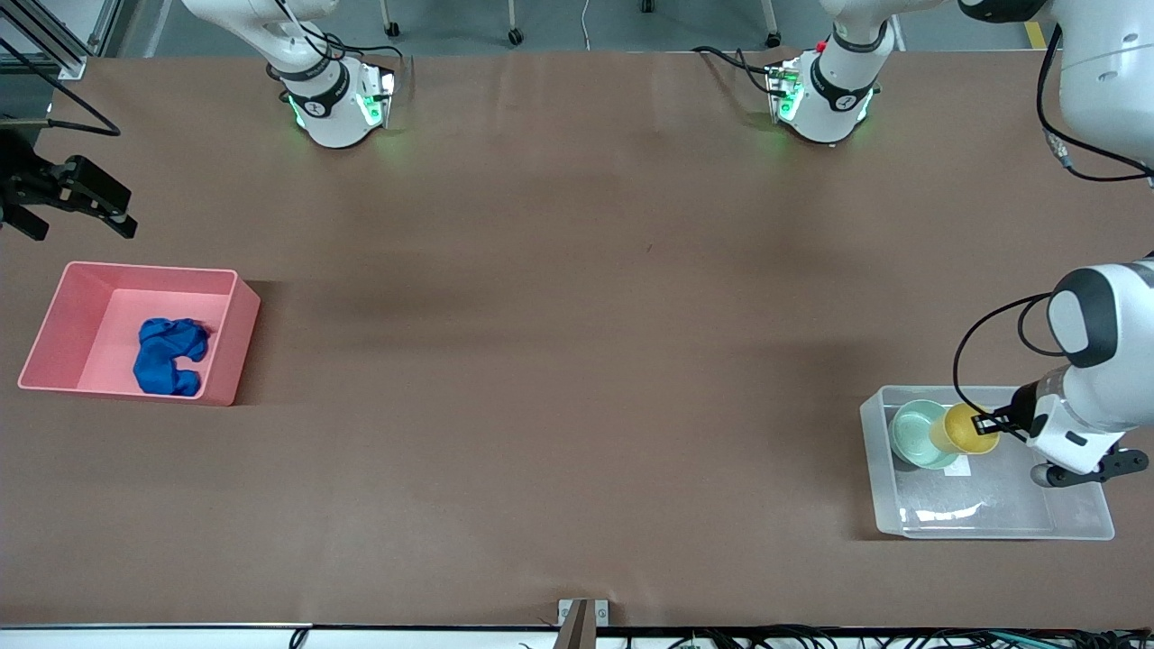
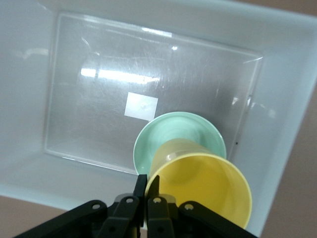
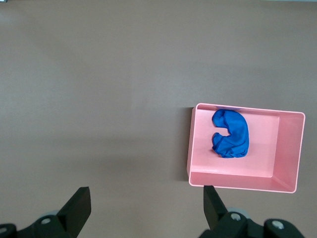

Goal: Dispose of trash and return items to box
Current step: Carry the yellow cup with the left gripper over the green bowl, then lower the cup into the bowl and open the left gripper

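Note:
My left gripper (image 1: 989,421) is shut on the rim of the yellow cup (image 1: 966,430) and holds it tilted over the clear plastic box (image 1: 1037,523) at the left arm's end of the table. In the left wrist view the fingertips (image 2: 141,187) pinch the cup's (image 2: 205,186) wall. The mint-green bowl (image 1: 918,434) sits in the box, partly under the cup; it also shows in the left wrist view (image 2: 171,134). The blue cloth wad (image 1: 169,355) lies in the pink bin (image 1: 54,320). My right gripper (image 1: 77,194) is open and empty above the table, up from the pink bin.
The box's white sticker (image 2: 141,106) shows on its bottom beside the bowl. The pink bin (image 3: 287,148) with the cloth (image 3: 230,133) stands at the right arm's end of the table. A metal bracket (image 1: 581,617) sits at the table's edge nearest the front camera.

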Controlling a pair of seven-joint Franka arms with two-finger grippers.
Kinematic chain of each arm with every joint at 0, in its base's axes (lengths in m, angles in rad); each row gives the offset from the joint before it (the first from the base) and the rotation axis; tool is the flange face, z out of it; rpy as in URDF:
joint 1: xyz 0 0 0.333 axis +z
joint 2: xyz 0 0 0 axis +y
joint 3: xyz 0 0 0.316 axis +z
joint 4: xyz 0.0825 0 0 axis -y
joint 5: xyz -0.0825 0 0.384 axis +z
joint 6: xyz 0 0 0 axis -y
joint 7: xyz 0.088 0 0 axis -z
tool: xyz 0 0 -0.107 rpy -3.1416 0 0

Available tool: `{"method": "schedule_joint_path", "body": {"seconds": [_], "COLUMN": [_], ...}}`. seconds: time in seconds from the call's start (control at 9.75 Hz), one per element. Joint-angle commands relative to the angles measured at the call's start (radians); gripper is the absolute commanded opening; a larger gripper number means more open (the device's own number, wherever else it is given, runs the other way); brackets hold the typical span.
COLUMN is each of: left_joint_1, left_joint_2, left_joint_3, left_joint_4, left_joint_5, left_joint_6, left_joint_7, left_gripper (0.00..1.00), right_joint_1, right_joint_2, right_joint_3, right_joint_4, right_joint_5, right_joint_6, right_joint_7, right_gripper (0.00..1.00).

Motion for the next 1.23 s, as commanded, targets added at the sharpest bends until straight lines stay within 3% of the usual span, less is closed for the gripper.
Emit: {"method": "schedule_joint_path", "body": {"seconds": [0.0, 0.31, 0.41, 0.51, 0.62, 0.92, 1.13], "left_joint_1": [0.007, 0.019, 0.019, 0.019, 0.019, 0.015, 0.039], "left_joint_2": [0.063, 0.098, 0.109, 0.112, 0.105, -0.044, -0.177], "left_joint_3": [-0.008, -0.008, -0.008, -0.009, -0.014, -0.031, -0.083], "left_joint_4": [0.012, 0.012, 0.012, 0.013, 0.015, 0.013, 0.016], "left_joint_5": [0.011, 0.009, 0.009, 0.008, 0.006, 0.002, 0.002], "left_joint_6": [0.015, 0.031, 0.053, 0.054, 0.056, 0.012, -0.076], "left_joint_7": [0.005, 0.005, 0.005, 0.005, 0.005, 0.004, 0.002], "left_gripper": [0.01, 0.07, 0.22, 0.56, 0.96, 1.0, 1.0], "right_joint_1": [0.012, 0.007, 0.007, 0.004, 0.004, 0.003, 0.001], "right_joint_2": [0.005, 0.005, 0.005, 0.005, 0.005, 0.005, 0.005], "right_joint_3": [-0.005, -0.007, -0.007, -0.007, -0.008, -0.008, -0.01], "right_joint_4": [0.006, 0.004, 0.003, 0.001, 0.001, 0.001, 0.001], "right_joint_5": [-0.016, -0.016, -0.016, -0.015, -0.015, -0.015, -0.015], "right_joint_6": [-0.051, -0.062, -0.062, -0.062, -0.062, -0.062, -0.063], "right_joint_7": [0.024, 0.022, 0.022, 0.018, 0.016, 0.014, 0.014], "right_gripper": [1.0, 1.0, 1.0, 1.0, 1.0, 1.0, 1.0]}}
